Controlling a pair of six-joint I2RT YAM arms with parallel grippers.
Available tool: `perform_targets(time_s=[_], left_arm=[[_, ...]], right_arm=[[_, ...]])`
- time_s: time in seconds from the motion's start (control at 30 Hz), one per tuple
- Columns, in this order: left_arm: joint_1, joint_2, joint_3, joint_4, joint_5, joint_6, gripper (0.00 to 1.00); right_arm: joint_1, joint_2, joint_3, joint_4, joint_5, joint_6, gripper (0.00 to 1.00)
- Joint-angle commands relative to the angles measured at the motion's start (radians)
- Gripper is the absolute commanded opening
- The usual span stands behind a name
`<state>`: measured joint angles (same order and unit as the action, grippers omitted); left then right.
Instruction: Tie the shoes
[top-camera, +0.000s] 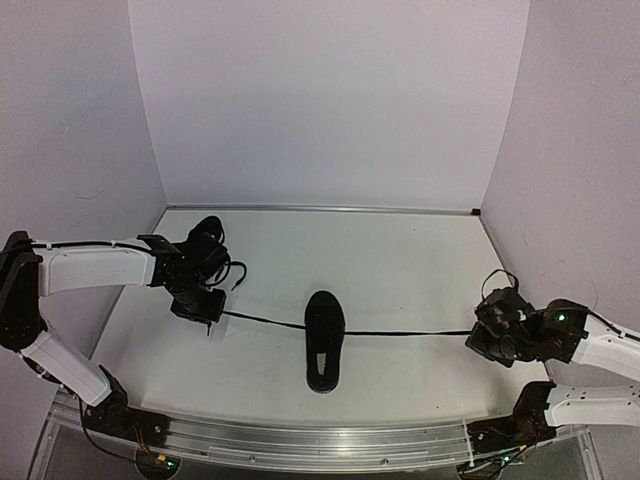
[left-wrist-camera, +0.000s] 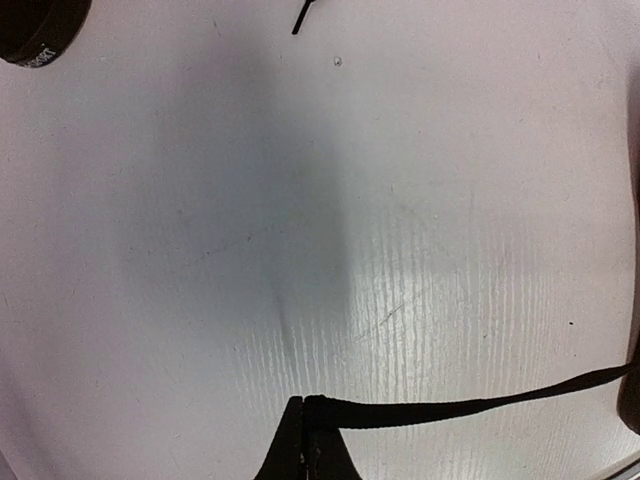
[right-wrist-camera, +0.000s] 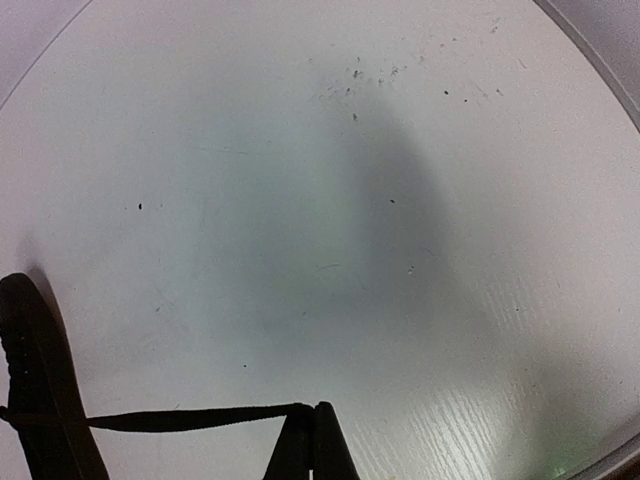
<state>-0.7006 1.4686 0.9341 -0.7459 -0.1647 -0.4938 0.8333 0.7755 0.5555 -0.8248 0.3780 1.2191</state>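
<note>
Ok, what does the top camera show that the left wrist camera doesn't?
Only the top view: the whole shoe mid-table, and the right gripper holding the far end of the lace. Only the left wrist: a close look at its shut fingertips pinching the near end. Both: the left gripper, the taut lace and the white table.

A white table (top-camera: 420, 270), lightly scuffed and speckled, carries one black shoe (top-camera: 324, 340) standing upright near its middle.
</note>
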Motion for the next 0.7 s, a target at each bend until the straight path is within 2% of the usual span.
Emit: perform_targets(time_s=[0.0,0.2,0.37,0.57,0.67], left_arm=[[0.007,0.014,-0.013,-0.021,0.003,-0.040,0.00],[0.007,0.056,-0.013,-0.013,0.045,-0.035,0.00],[0.009,0.083,-0.011,-0.038,0.020,-0.038,0.00],[0.041,0.095,-0.030,-0.042,0.018,-0.042,0.00],[0.039,0.105,-0.027,0.021,0.107,-0.011,0.00]], right_arm=[[-0.004,-0.013,-0.010,-0.112,0.080,0.103,0.00],[-0.004,-0.030,-0.011,-0.138,0.131,0.178,0.00],[-0.007,-0.015,0.031,-0.164,0.202,0.183,0.00],[-0.012,0.009,0.022,-0.167,0.199,0.194,0.00],[-0.012,0.046,0.010,-0.078,0.170,0.135,0.00]])
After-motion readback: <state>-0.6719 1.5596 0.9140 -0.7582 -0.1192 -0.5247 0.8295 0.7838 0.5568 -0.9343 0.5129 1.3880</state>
